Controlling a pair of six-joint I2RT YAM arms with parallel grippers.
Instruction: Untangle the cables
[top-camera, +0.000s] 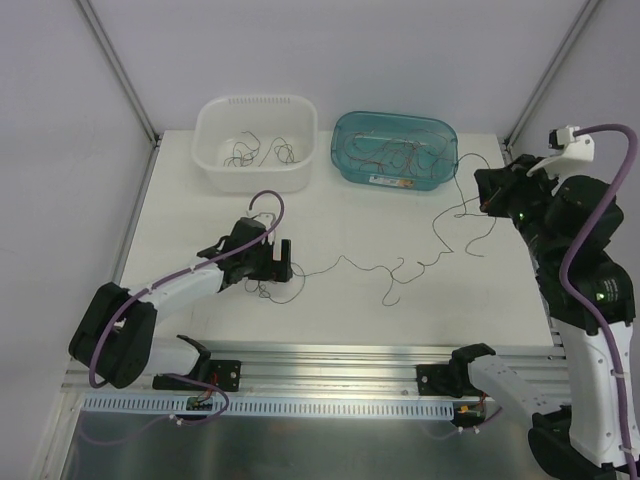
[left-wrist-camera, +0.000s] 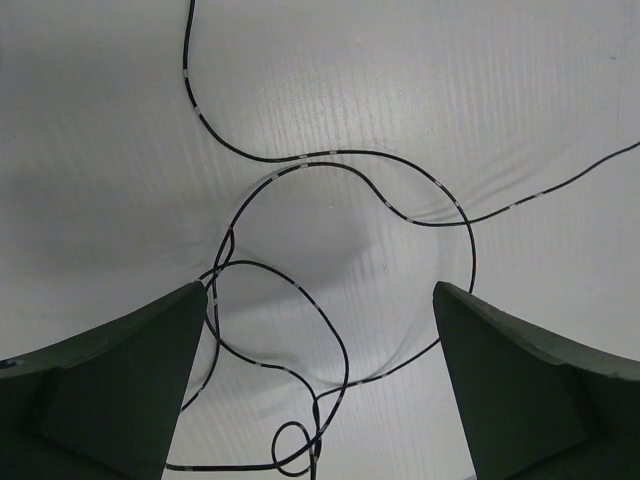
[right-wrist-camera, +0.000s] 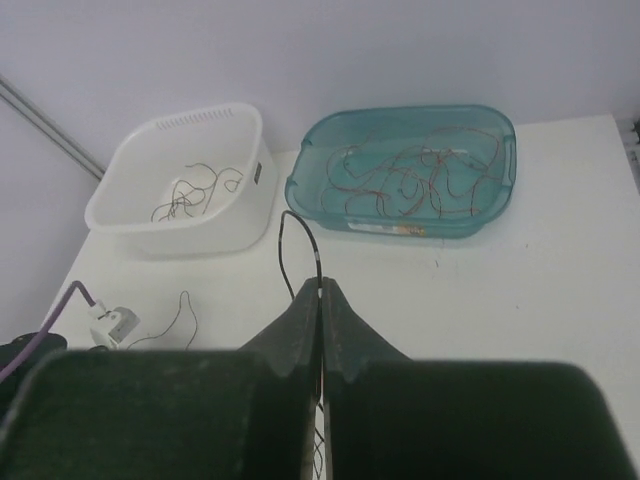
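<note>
A thin black cable (top-camera: 380, 268) runs in curls across the white table from my left gripper (top-camera: 276, 268) to my right gripper (top-camera: 487, 203). The left gripper hangs open just above a looped, crossed part of this cable (left-wrist-camera: 330, 260), its fingers (left-wrist-camera: 110, 390) standing wide on either side. The right gripper (right-wrist-camera: 321, 290), raised at the right, is shut on the black cable (right-wrist-camera: 300, 235), which arches out past its tips. More cables lie in the white basin (top-camera: 257, 150) and red-brown ones in the teal tub (top-camera: 395, 152).
The white basin (right-wrist-camera: 180, 190) and the teal tub (right-wrist-camera: 405, 175) stand side by side at the back of the table. Grey walls close the cell on the left, back and right. An aluminium rail (top-camera: 330, 365) runs along the near edge.
</note>
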